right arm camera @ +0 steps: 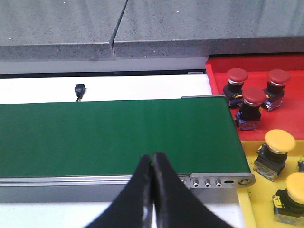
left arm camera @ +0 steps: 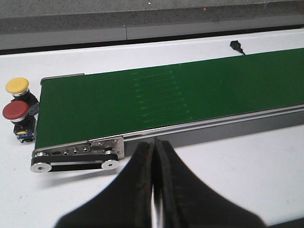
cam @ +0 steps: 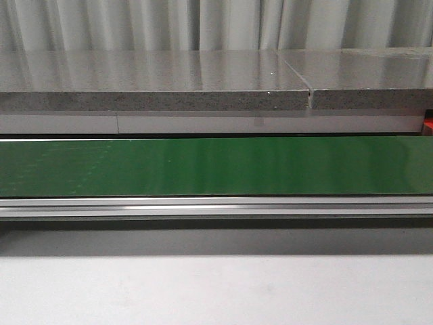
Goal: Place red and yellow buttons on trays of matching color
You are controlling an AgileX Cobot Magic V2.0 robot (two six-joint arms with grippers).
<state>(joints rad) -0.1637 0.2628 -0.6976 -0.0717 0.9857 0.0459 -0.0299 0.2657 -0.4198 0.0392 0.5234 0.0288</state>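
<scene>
- Left: one yellow button (left arm camera: 17,85) and one red button (left arm camera: 15,111) wait unsorted on the white table, just off the conveyor's end.
- Left gripper (left arm camera: 153,190): matte black fingers pressed together, empty.
- Middle: the smooth green belt (cam: 216,166) carries nothing.
- Right gripper (right arm camera: 152,190): likewise closed, empty.
- Right: three glossy domed red buttons (right arm camera: 255,96) sit in the red tray (right arm camera: 216,71); three yellow ones (right arm camera: 280,140) in the yellow tray (right arm camera: 247,209).

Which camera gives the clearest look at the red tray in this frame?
The right wrist view: the red tray lies past the belt's end, holding three red buttons. The front view catches only a red sliver at its right edge, likely the tray. The left wrist view shows none of it.
</scene>
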